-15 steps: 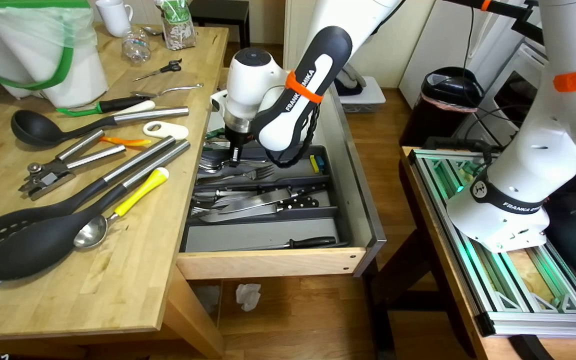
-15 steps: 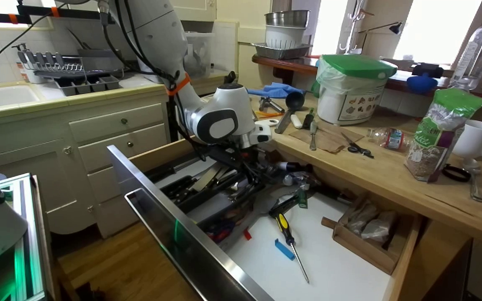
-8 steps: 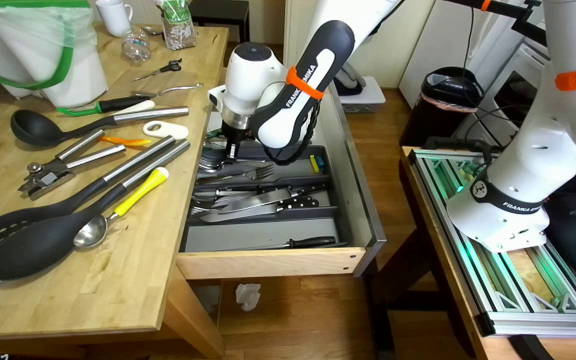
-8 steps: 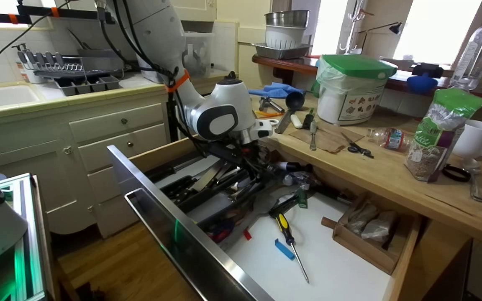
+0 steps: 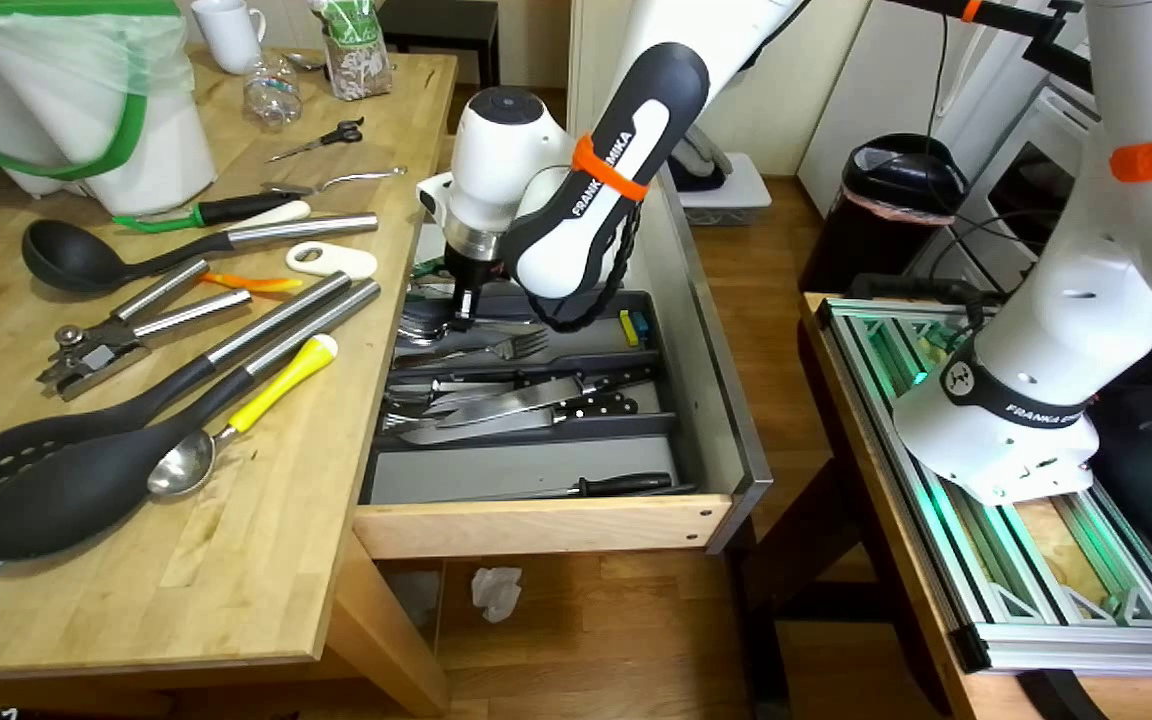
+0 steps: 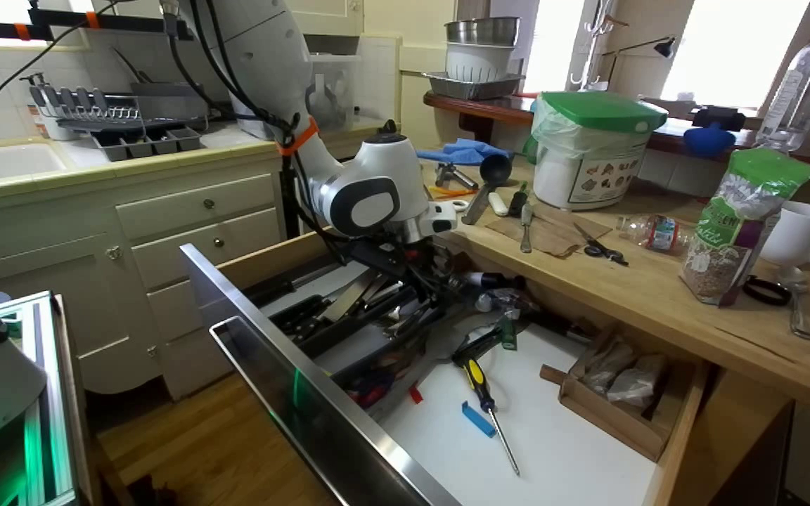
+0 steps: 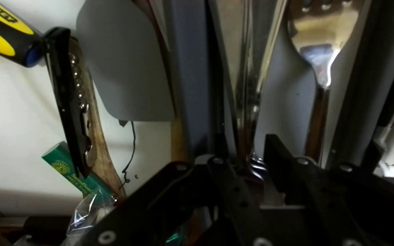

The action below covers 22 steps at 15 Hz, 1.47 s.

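My gripper (image 7: 247, 145) points down into an open drawer, over a grey cutlery tray (image 5: 526, 468). It also shows in both exterior views (image 5: 464, 316) (image 6: 425, 284). Its two black fingers are apart, on either side of a stack of shiny metal cutlery (image 7: 243, 78). There is a gap between the stack and the right finger; contact on the left side cannot be told. A fork (image 7: 322, 56) lies right of the stack in the same compartment. Left of the tray wall (image 7: 193, 68) lies a grey spatula head (image 7: 125, 65). Knives (image 5: 526, 402) lie in the neighbouring compartment.
A black corkscrew tool (image 7: 63, 92), a green packet (image 7: 68, 167), a yellow-black screwdriver (image 6: 477, 383) and a cardboard box (image 6: 605, 422) lie in the drawer. The drawer front (image 6: 285, 365) rises as a wall. The counter (image 5: 276, 540) holds a ladle (image 5: 76, 262) and large spoons.
Since one second ago the arm has risen slightly and shifted a little toward the counter. Over the last half second it is almost still. The drawer's contents look unchanged.
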{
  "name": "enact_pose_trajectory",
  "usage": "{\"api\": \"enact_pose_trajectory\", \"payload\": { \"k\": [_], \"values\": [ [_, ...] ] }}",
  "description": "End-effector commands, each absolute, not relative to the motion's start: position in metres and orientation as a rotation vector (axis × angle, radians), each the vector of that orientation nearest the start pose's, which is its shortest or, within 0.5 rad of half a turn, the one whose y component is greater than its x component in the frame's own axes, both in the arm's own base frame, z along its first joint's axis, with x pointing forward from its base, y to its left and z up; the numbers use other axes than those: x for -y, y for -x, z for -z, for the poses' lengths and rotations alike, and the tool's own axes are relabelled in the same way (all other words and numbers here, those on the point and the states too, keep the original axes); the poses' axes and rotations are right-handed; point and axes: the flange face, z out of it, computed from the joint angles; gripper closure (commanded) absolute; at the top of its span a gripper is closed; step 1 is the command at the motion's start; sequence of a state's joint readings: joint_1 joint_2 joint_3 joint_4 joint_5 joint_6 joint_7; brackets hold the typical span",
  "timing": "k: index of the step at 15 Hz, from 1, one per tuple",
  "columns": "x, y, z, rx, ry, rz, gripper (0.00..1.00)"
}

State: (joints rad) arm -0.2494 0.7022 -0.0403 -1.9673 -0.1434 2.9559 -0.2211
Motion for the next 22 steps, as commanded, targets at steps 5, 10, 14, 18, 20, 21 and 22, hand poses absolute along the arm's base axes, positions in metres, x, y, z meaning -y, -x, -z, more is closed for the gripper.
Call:
{"api": "enact_pose_trajectory", "payload": {
  "k": [5,10,14,18,20,21,22],
  "values": [
    [0.173,-0.602,-0.132,0.111,3.244,0.398,0.80],
    [0.172,-0.601,-0.133,0.110,3.242,0.401,0.92],
    [0.167,-0.599,-0.141,0.117,3.237,0.418,0.98],
    [0.163,-0.596,-0.149,0.108,3.239,0.416,0.99],
    [0.159,-0.592,-0.153,0.101,3.240,0.408,0.99],
    [0.157,-0.590,-0.154,0.097,3.239,0.400,0.99],
    [0.155,-0.588,-0.156,0.093,3.238,0.392,0.99]
  ]
}}
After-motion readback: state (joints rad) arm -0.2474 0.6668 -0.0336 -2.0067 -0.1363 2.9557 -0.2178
